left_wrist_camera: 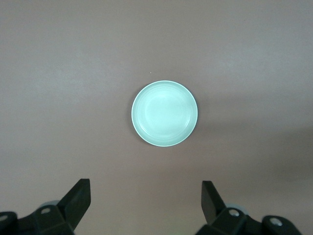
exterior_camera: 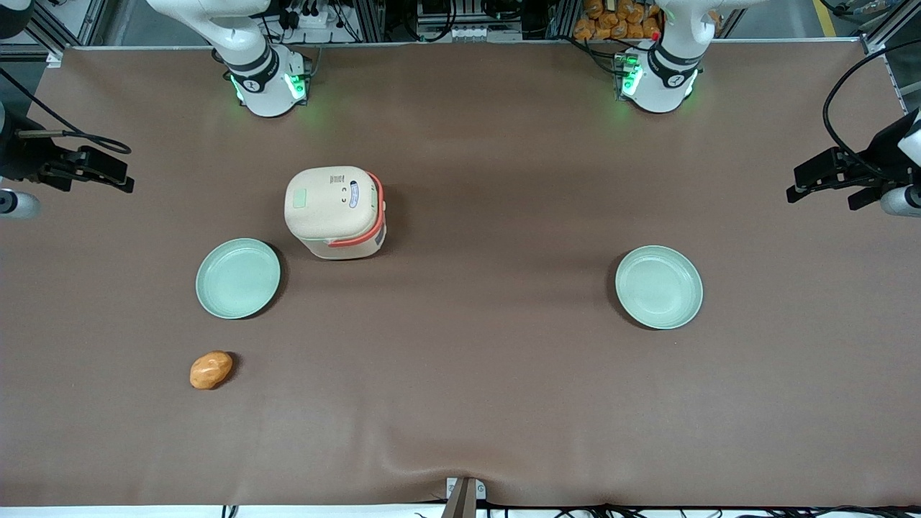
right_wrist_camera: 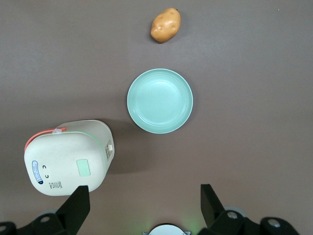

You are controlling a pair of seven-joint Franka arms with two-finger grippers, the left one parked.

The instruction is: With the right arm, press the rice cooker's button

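The cream rice cooker (exterior_camera: pixel 334 212) with its orange-red handle band stands upright on the brown table, lid shut. The pale green button (exterior_camera: pixel 300 198) is on the lid, beside the blue-and-white oval label. My right gripper (exterior_camera: pixel 101 169) hangs high at the working arm's end of the table, well apart from the cooker. In the right wrist view the gripper (right_wrist_camera: pixel 144 187) is open and empty, with bare table between its fingers. The cooker (right_wrist_camera: pixel 68 156) and its button (right_wrist_camera: pixel 84 168) lie off to one side of the fingers (right_wrist_camera: pixel 78 208).
A pale green plate (exterior_camera: pixel 238 278) lies beside the cooker, nearer the front camera, and shows in the right wrist view (right_wrist_camera: pixel 160 100). A potato (exterior_camera: pixel 211 370) lies nearer still (right_wrist_camera: pixel 166 25). A second plate (exterior_camera: pixel 659 287) sits toward the parked arm's end (left_wrist_camera: pixel 165 113).
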